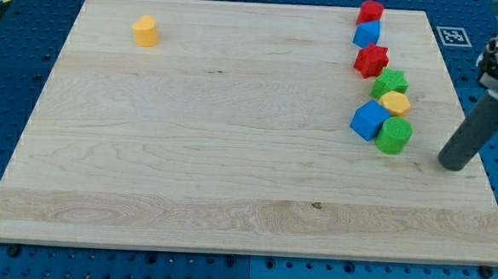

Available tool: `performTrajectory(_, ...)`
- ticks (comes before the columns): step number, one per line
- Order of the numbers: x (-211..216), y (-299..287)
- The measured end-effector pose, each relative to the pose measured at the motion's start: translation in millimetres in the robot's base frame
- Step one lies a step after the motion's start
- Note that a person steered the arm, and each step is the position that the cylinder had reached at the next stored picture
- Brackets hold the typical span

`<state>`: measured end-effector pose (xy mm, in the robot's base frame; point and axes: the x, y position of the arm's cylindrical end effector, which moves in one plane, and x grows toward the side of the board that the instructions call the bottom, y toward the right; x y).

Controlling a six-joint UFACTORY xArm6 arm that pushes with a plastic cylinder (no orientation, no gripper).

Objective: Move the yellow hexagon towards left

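The yellow hexagon (pixel 395 103) lies near the view's right edge of the wooden board (pixel 229 190), packed in a cluster: a green star (pixel 391 82) just above it, a blue block (pixel 369 120) at its lower left, a green cylinder (pixel 394 135) just below it. My tip (pixel 454 165) rests on the board to the right of and below the cluster, well apart from the yellow hexagon, with the green cylinder the closest block to it.
A red star (pixel 372 60), a blue block (pixel 367 33) and a red block (pixel 370 12) run up the view's right side. A yellow-orange block (pixel 145 31) sits alone at the upper left. Blue perforated table (pixel 13 76) surrounds the board.
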<state>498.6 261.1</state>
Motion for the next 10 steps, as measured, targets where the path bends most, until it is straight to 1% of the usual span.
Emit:
performTrajectory(1,-22.5,-5.4)
performTrajectory(2,-43.4,-23.1)
performTrajectory(3,-63.6,-53.1)
performTrajectory(5,-73.9,-127.9)
performTrajectory(6,-91.3,-123.6)
performTrajectory(7,-92.7,-107.3)
performTrajectory(8,-110.9,-114.8)
performTrajectory(10,-115.2,-122.4)
